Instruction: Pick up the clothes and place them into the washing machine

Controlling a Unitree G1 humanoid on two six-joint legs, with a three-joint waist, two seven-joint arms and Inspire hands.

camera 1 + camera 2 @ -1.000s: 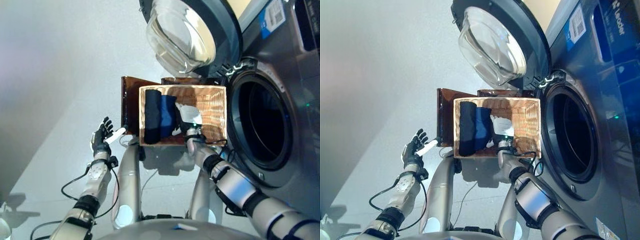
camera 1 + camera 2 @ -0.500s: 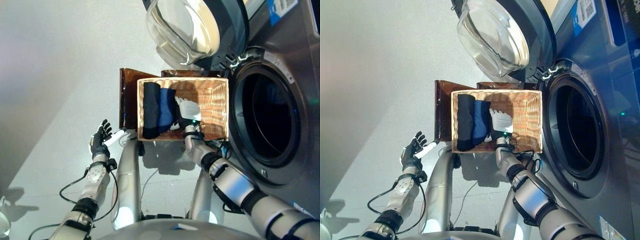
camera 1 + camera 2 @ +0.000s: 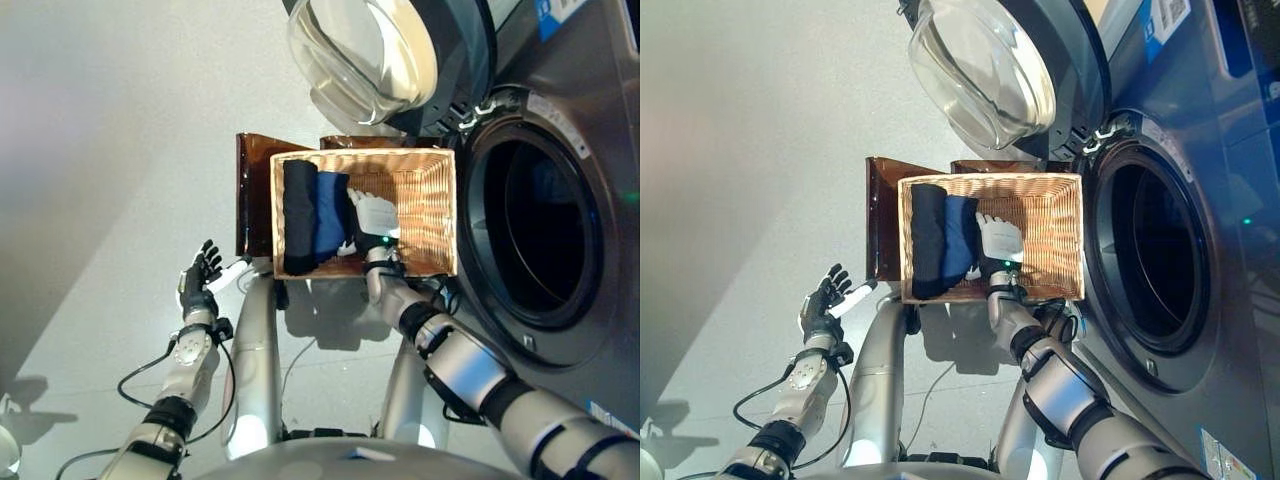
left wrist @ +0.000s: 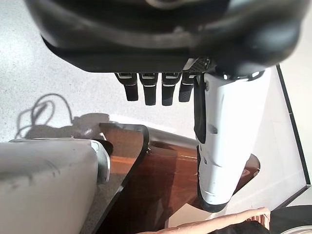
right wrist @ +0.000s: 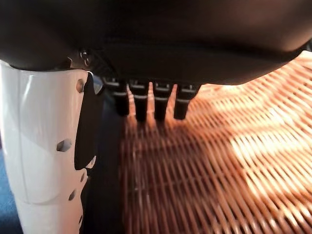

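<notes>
A wicker basket (image 3: 432, 215) stands on a brown stand (image 3: 252, 190) in front of the washing machine. Two rolled clothes lie against its left side: a black roll (image 3: 297, 215) and a blue roll (image 3: 330, 212). My right hand (image 3: 372, 216) is inside the basket, just right of the blue roll. In the right wrist view its fingers (image 5: 146, 105) are straight over the wicker floor (image 5: 204, 165) and hold nothing. My left hand (image 3: 200, 281) hangs open left of the stand, clear of everything.
The washing machine's round drum opening (image 3: 540, 235) gapes dark directly right of the basket. Its glass door (image 3: 365, 55) is swung open above the basket. The left wrist view shows the stand's glossy brown top (image 4: 161, 180) past my fingers.
The whole picture has shifted slightly, so the camera moved. My right hand stays in the basket beside the blue roll. The left hand has hardly moved.
</notes>
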